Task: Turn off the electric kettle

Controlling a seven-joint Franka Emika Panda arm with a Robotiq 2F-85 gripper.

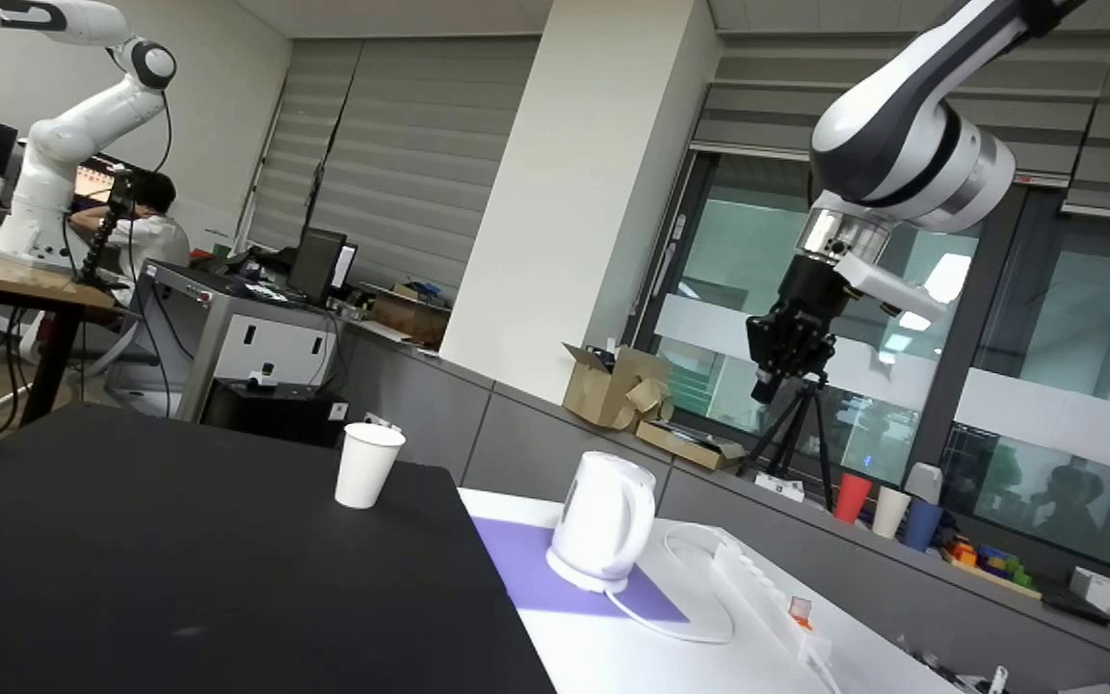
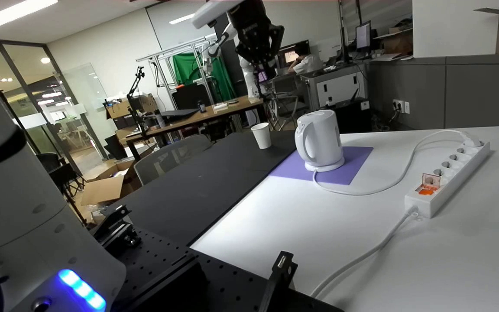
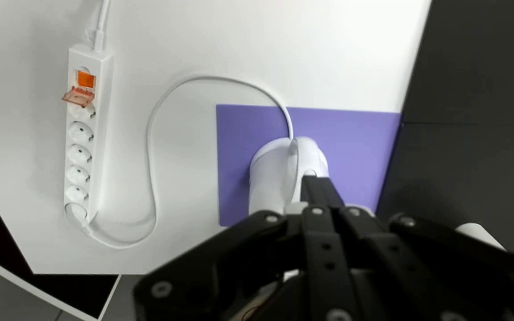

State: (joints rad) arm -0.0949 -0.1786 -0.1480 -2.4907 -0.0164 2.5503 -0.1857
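The white electric kettle stands upright on its base in both exterior views (image 1: 603, 520) (image 2: 324, 136). Its handle is on one side, and a white cord leaves the base. In the wrist view the kettle (image 3: 266, 178) lies under the fingers, which hide part of its top and handle. A small rounded tab (image 3: 309, 172) on the handle shows just beyond the fingertips. My gripper (image 3: 319, 180) is shut with nothing between its fingers. In both exterior views the gripper (image 1: 764, 388) (image 2: 259, 80) hangs in the air, higher than the kettle and apart from it.
A purple mat (image 2: 353, 162) lies under the kettle on the white table (image 2: 254, 225). A white power strip (image 2: 448, 177) with an orange switch holds the kettle's plug. A white paper cup (image 1: 367, 466) stands on the black table (image 1: 227, 559) beside it.
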